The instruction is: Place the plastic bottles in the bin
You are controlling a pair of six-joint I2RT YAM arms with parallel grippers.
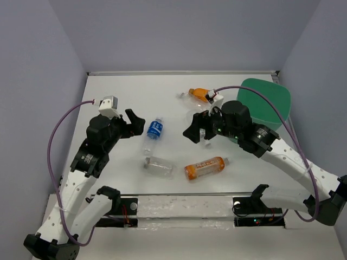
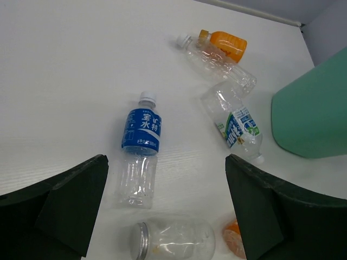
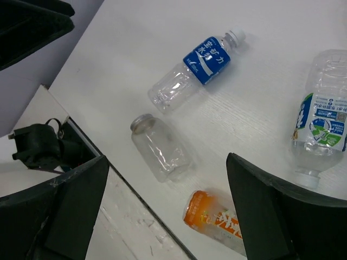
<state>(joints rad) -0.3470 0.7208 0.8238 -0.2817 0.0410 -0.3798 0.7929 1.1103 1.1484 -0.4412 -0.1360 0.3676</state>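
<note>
The mint-green bin [image 1: 267,103] stands at the back right, also in the left wrist view [image 2: 312,108]. A blue-label bottle [image 1: 154,130] [image 2: 142,146] [image 3: 195,67] lies mid-table. An orange-label bottle [image 1: 205,168] [image 3: 214,216] lies near the front. A green-label clear bottle [image 2: 234,123] [image 3: 322,127] lies below my right gripper. An orange bottle [image 1: 199,93] [image 2: 225,44] and a clear bottle [image 2: 217,62] lie at the back. My left gripper [image 1: 133,122] [image 2: 165,162] is open and empty, left of the blue-label bottle. My right gripper [image 1: 196,130] [image 3: 167,160] is open and empty above the table.
A clear jar with a metal lid [image 1: 159,166] [image 2: 173,241] [image 3: 160,149] lies on its side near the front edge. The table's front edge and the black base of my left arm show in the right wrist view. Grey walls enclose the table.
</note>
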